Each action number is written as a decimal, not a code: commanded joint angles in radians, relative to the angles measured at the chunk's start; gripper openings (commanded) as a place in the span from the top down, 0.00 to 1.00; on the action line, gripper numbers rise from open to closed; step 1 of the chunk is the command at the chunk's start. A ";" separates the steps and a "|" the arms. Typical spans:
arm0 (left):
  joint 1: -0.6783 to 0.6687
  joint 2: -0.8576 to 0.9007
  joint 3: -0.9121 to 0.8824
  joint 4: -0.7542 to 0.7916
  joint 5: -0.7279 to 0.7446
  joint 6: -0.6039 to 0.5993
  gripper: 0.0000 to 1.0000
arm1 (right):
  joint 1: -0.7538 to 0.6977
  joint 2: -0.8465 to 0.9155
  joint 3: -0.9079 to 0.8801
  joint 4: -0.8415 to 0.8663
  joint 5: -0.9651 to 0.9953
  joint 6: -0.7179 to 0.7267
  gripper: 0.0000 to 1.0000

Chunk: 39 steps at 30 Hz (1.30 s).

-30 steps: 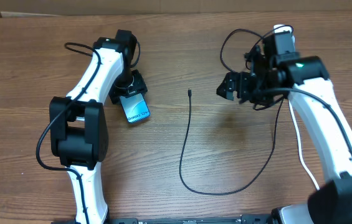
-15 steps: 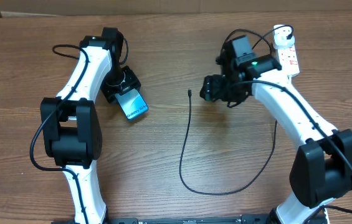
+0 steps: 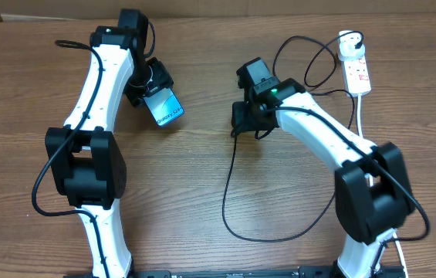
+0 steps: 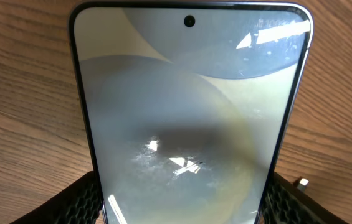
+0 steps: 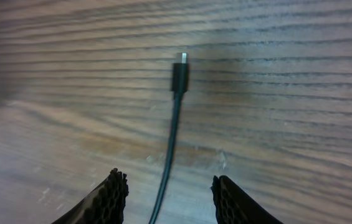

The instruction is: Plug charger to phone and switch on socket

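Note:
The phone (image 3: 169, 113) hangs tilted above the wooden table at the left, and my left gripper (image 3: 154, 97) is shut on its near end. In the left wrist view the phone (image 4: 191, 106) fills the frame, a finger (image 4: 85, 202) pressing each long edge. The charger (image 3: 228, 177) is a thin black cable looping across the middle of the table. My right gripper (image 3: 239, 123) hovers over its small plug tip (image 5: 180, 68). The right gripper (image 5: 171, 199) is open, the cable (image 5: 171, 143) running between its fingers untouched. The socket (image 3: 356, 68) lies at the far right, away from both grippers.
The socket's white cord (image 3: 363, 127) runs down the right side toward the front edge. The charger's far end loops up near the round adapter (image 3: 349, 42). A pale wall (image 3: 218, 8) borders the table's far edge.
My right arm has swung left from near the socket to above the charger's plug tip, its jaws narrowing. The left arm has shifted the phone slightly away and up from the table.

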 commanded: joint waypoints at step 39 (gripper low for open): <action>0.015 0.003 0.036 -0.014 0.015 0.003 0.37 | 0.090 0.185 0.101 0.070 0.232 0.062 0.74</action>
